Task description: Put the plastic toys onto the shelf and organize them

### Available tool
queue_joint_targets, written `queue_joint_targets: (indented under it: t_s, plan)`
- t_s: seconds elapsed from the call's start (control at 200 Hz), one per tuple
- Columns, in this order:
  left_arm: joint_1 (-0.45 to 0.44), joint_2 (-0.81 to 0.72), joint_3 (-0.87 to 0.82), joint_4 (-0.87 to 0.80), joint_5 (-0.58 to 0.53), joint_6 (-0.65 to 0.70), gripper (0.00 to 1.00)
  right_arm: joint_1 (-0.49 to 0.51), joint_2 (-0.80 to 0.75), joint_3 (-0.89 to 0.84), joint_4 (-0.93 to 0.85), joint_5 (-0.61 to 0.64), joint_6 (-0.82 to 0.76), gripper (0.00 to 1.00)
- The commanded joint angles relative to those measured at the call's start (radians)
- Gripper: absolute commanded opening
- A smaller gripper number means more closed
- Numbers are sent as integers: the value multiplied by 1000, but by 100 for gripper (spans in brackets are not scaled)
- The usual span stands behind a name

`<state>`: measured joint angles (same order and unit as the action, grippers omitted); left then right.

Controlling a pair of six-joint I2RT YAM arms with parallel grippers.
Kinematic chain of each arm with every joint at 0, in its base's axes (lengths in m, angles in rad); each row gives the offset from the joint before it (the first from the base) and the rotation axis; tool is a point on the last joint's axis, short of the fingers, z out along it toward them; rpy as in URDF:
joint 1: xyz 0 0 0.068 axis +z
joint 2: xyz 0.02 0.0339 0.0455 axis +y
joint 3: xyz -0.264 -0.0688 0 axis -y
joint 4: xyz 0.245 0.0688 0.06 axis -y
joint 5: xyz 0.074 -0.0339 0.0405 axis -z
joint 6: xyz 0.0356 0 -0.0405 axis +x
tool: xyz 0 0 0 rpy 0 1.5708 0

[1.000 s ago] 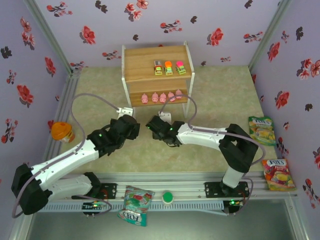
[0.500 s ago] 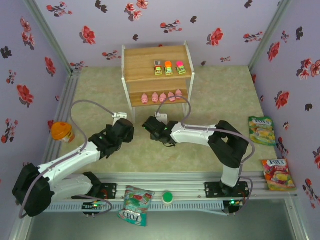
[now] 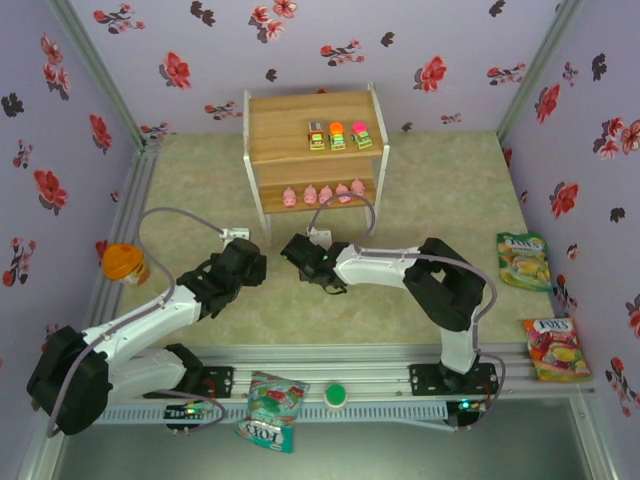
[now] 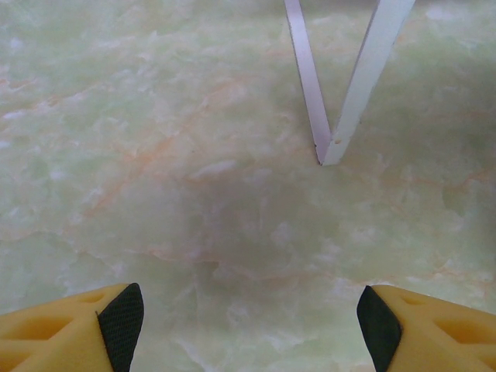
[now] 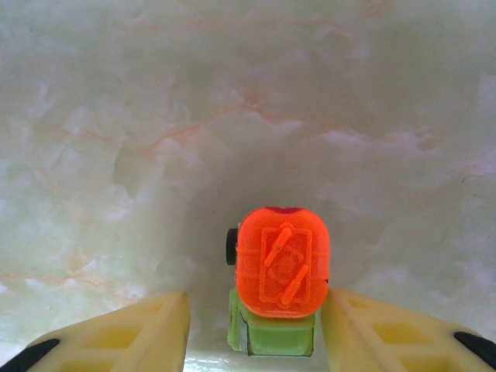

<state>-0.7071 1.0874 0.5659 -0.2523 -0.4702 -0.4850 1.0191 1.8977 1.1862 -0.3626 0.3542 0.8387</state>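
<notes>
Toy cars (image 3: 337,136): 3 on shelf (image 3: 280,125) top board, 5 pigs (image 3: 325,194) on lower. You've 1 left: orange-top car (image 5: 280,271) on table (image 5: 155,116), btwn right gripper (image 5: 256,310) jaws, prob. not clamped yet. Left gripper (image 4: 249,314) open, empty.

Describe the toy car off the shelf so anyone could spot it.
Find the wooden shelf at the back; the right gripper sits before it. Between its fingers stands the car, orange top, green body. Unlike the three cars on the shelf, it is on the table.
</notes>
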Motion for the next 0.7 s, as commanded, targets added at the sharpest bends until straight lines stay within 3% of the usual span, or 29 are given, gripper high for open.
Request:
queue_joint_targets:
  t_s: [0.0, 0.695]
  plan:
    - [10, 11, -18, 39, 17, -27, 78, -7, 27, 28, 5, -8, 3, 48]
    - [21, 55, -14, 57, 50, -30, 78, -19, 48, 16, 8, -8, 7, 41]
